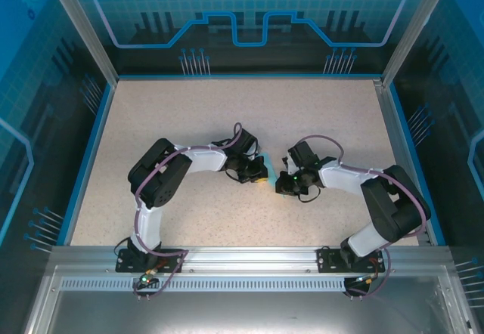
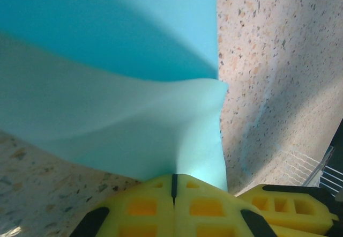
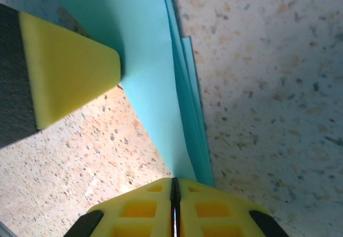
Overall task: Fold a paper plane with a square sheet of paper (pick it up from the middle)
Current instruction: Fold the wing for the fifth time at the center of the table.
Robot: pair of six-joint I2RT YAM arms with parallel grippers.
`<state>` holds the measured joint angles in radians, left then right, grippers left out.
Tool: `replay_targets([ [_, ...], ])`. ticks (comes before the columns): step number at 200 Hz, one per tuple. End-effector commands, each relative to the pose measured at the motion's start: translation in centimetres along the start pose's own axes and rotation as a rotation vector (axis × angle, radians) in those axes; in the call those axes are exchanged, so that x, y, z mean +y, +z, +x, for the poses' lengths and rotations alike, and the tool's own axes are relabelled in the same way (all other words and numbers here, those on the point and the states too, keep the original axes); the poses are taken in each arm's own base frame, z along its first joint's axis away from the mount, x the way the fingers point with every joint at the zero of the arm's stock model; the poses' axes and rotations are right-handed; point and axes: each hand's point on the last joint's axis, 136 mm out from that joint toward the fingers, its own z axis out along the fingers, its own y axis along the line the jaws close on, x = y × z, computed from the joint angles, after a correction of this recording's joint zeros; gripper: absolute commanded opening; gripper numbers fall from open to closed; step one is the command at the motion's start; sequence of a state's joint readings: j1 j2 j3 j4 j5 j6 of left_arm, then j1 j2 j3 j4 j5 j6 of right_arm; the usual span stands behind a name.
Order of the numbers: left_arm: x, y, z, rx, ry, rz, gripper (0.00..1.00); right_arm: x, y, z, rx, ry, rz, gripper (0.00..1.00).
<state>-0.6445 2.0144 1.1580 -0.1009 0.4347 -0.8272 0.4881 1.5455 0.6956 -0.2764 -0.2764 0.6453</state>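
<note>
Mid-fold at the centre of the tabletop (image 3: pixel 268 87): the left gripper (image 2: pixel 173 190), jaws clenched on the sheet of paper (image 2: pixel 107 103), holds a part that billows loosely just ahead of its tips. The right gripper (image 3: pixel 173 186), jaws slightly open at the layered folded edge, has that edge running straight away from it. Doing this well likely means a gentle, level pull, with the edges aligned before the crease is pressed flat; too much tension risks a tear.
</note>
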Motion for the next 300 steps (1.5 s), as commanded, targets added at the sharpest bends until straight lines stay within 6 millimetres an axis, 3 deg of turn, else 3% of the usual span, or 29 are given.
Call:
replay_targets([
  [1,6.4,1.2,0.7,0.005,-0.065,-0.225,0.01,-2.2,0.3,2.1,0.068,0.031,0.054,0.1],
  [35,6.5,1.2,0.7,0.008,-0.066,-0.229,0.01,-3.3,0.8,2.7,0.084,0.053,0.079,0.09],
  [91,6.7,1.2,0.8,0.009,-0.068,-0.24,0.0,-1.8,-1.2,2.4,0.055,0.012,0.052,0.1],
  [155,6.6,1.2,0.7,0.011,-0.065,-0.239,0.0,-4.1,-0.3,4.0,0.105,0.046,0.1,0.09],
  [171,6.6,1.2,0.7,0.011,-0.065,-0.24,0.0,-3.3,-0.9,3.4,0.084,0.04,0.08,0.09],
  [208,6.5,1.3,0.7,0.013,-0.063,-0.238,0.01,0.8,-3.1,0.5,-0.037,-0.014,-0.056,0.11],
  [262,6.4,1.3,0.8,0.02,-0.06,-0.234,0.0,1.7,-0.4,-1.3,-0.014,-0.011,-0.113,0.1],
  [300,6.0,1.2,0.7,0.023,-0.047,-0.224,0.0,-0.3,0.8,-0.6,0.01,0.029,-0.066,0.1],
])
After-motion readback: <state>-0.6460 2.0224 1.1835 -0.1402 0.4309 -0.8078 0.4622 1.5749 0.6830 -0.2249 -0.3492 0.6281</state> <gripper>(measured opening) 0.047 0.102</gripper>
